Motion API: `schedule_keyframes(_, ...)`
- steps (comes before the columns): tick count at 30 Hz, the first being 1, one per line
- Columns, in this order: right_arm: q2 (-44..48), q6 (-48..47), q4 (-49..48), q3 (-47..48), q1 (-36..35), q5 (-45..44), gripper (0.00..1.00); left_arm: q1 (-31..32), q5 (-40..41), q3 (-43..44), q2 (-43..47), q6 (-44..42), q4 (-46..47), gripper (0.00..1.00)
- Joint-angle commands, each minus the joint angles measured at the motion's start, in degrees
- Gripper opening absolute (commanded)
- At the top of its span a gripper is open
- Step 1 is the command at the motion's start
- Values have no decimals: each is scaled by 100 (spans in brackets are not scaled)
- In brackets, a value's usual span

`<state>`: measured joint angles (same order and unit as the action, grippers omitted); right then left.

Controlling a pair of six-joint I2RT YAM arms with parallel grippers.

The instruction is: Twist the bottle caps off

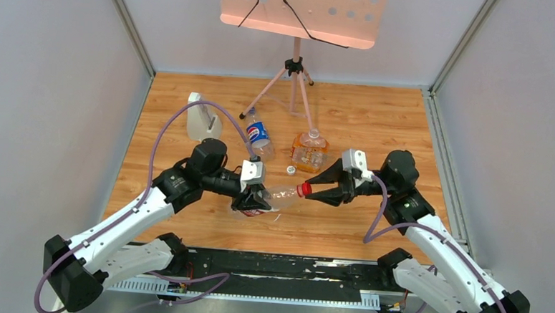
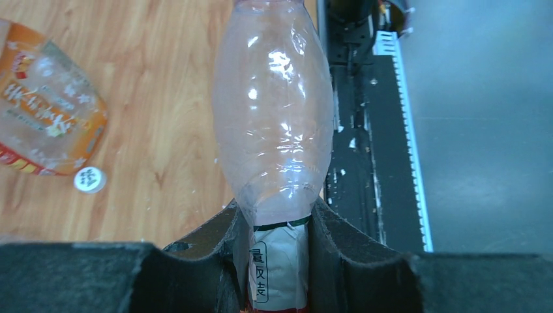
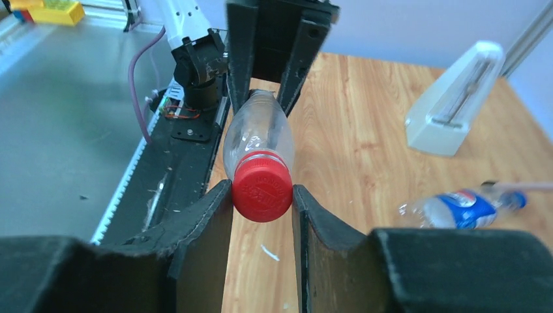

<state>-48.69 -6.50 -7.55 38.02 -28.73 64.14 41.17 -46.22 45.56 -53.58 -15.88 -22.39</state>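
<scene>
Two grippers on one bottle, mid-frame in top view. Left gripper (image 1: 256, 200) clamped tight on labelled body of red-white-green bottle (image 1: 276, 196), holding it roughly level. Right gripper (image 1: 317, 191) pinching red cap (image 1: 304, 189).

My read for this step: left squeeze firm so body can't spin, right wrist turning about neck axis, no sideways pull.

Right wrist view shows what top view can't: pads (image 3: 218, 215) touching cap on both sides.

Left wrist view shows label squeezed between jaws, and white cap (image 2: 90, 179) loose at left, just beside orange bottle (image 2: 49, 104).
</scene>
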Motion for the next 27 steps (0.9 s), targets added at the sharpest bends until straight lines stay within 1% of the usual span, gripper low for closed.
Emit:
schedule_keyframes(1,234,-1737,265,-248,-112,362,0,-156,-1467,528,-113,304,477,0)
schedule_keyframes(2,297,-1958,236,-277,-130,348,0,-176,-1649,578,-150,322,462,0)
schedule_keyframes(6,498,-2346,62,-408,-150,515,0,-214,-1864,706,-365,291,251,0)
schedule_keyframes(10,639,-2428,63,-502,-165,478,0,-214,-1816,757,-442,209,84,0)
schedule_keyframes(12,751,-2353,-3,-565,-159,367,0,-220,-1654,723,-372,177,52,0)
schedule_keyframes(14,870,-2062,-212,-653,-159,77,0,-215,-1347,657,-266,163,59,0)
schedule_keyframes(15,946,-1884,-368,-715,-159,-96,0,-217,-1063,590,-218,186,112,0)
schedule_keyframes(16,1027,-1687,-561,-822,-159,-290,0,-216,-844,539,-105,310,284,0)
schedule_keyframes(17,1105,-1440,-779,-917,-159,-533,0,-215,-329,414,-45,387,378,0)
schedule_keyframes(21,1385,-620,-1472,-1298,-160,-1284,0,-214,969,35,297,677,922,0)
schedule_keyframes(25,1554,-38,-1551,-1489,-159,-1860,0,-214,1782,-228,525,930,1344,0)
schedule_keyframes(27,1553,362,-1459,-1539,-159,-2271,0,-214,2031,-328,607,990,1478,0)
